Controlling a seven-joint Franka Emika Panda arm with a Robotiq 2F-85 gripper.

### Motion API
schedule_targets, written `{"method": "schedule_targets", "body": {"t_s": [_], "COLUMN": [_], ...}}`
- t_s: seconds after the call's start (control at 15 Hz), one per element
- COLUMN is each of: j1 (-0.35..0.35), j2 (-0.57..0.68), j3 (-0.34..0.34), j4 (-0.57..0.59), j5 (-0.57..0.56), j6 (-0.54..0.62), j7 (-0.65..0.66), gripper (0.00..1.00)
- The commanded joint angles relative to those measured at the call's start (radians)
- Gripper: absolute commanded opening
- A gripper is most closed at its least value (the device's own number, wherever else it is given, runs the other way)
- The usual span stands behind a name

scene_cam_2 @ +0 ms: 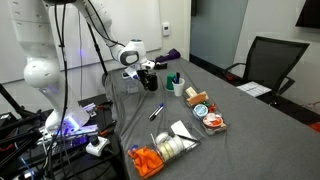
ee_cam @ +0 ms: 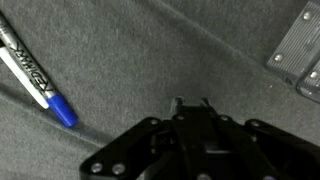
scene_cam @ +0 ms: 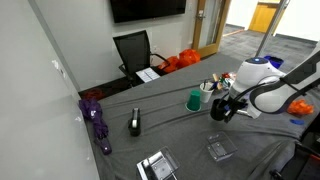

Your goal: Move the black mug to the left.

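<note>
**Gripper low over the grey tabletop, black mug in its jaws**

Here is the arm reaching in over the tabletop (scene_cam: 180, 125), and both exterior views put the gripper (scene_cam: 222, 108) down near the cluster of cups. In an exterior view the gripper (scene_cam_2: 148, 78) hangs just beside a green cup (scene_cam_2: 175, 80); from the opposite side the same green cup (scene_cam: 193, 100) stands apart from the dark gripper body, with a white holder (scene_cam: 207, 92) full of pens beside it. The dark shape at the gripper in both exterior views is the black mug, held in the jaws.

The wrist view gives what neither exterior view offers: the gripper (ee_cam: 190, 103) from close in, looking at bare grey cloth, a blue-capped marker (ee_cam: 35, 72) lying to one side and the corner of a clear plastic box (ee_cam: 300, 55) at the other. No mug shows there. The jaws are dark and close, and they are closed on the mug.

Containers now: a clear tub (scene_cam_2: 212, 120) holds something orange and white, a crumpled orange glove (scene_cam_2: 147, 160) lies near the edge. Around the far side, a flat black device (scene_cam: 135, 123), a purple umbrella (scene_cam: 97, 120), an office chair (scene_cam: 133, 50).
</note>
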Motion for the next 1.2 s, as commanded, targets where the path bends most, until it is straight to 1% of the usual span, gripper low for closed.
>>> {"method": "schedule_targets", "body": {"t_s": [0.0,0.2,0.47,0.67,0.87,1.13], "j1": [0.012,0.016,0.009,0.023,0.033,0.045], "j2": [0.053,0.097,0.153,0.200,0.234,0.266], "j3": [0.016,0.035,0.072,0.079,0.079,0.069], "j4": [0.086,0.148,0.237,0.312,0.362,0.400], "j5": [-0.029,-0.042,-0.031,-0.040,-0.054,-0.082], "j6": [-0.013,-0.017,-0.039,-0.114,-0.175,-0.217], "j7": [-0.054,-0.110,-0.178,-0.193,-0.211,-0.216], "gripper": [0.05,0.05,0.05,0.05,0.05,0.05]}}
